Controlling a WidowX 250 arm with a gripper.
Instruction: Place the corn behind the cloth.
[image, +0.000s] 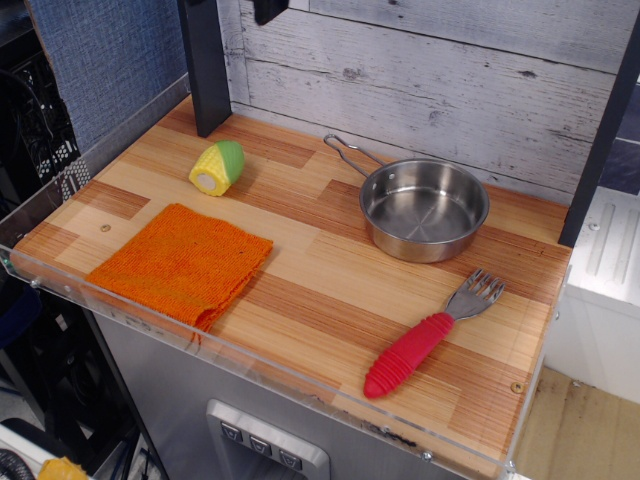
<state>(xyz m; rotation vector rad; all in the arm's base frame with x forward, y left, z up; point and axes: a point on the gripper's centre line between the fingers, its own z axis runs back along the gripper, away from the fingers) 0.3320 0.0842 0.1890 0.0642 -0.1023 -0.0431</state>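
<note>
The corn (218, 167) lies on its side on the wooden table, yellow end toward the front left and green husk end toward the back right. It rests just behind the orange cloth (182, 262), which lies flat at the front left, with a small gap between them. Nothing holds the corn. Only a small black piece of the arm (270, 9) shows at the top edge, high above the table. The gripper's fingers are out of view.
A steel pan (424, 209) with a wire handle stands at the back right. A fork with a red handle (428, 336) lies at the front right. A black post (204, 66) stands at the back left corner, against the plank wall.
</note>
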